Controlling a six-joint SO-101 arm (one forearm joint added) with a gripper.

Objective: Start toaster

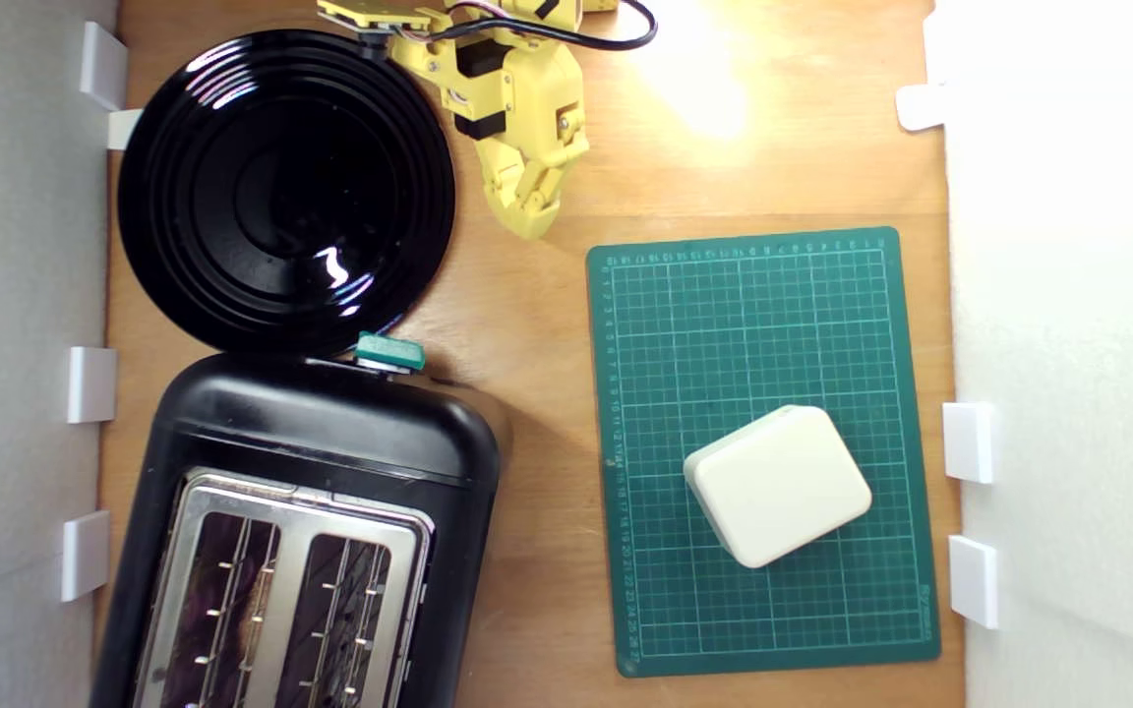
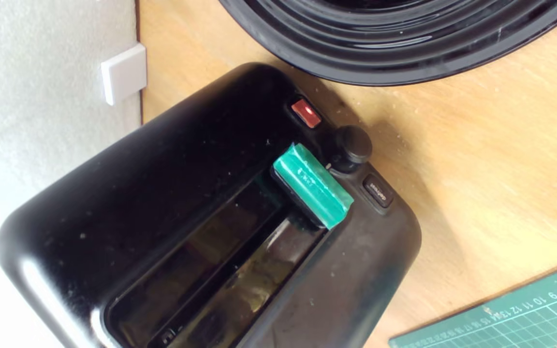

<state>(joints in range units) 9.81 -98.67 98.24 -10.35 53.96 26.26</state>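
Toaster (image 1: pixel 321 462) beside plate (image 1: pixel 286 192), mat (image 1: pixel 763 295) apart.

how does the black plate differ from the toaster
The plate is round, flat and ridged in rings; the toaster is a boxy block with rounded corners. The plate is black all over; the toaster has a silver slotted top and a teal lever. Both are glossy black, near the exterior view's left.

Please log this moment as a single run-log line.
yellow gripper: above wooden table, apart from toaster, jaws unclear | glossy black two-slot toaster: not being touched | teal-green lever: already pressed down
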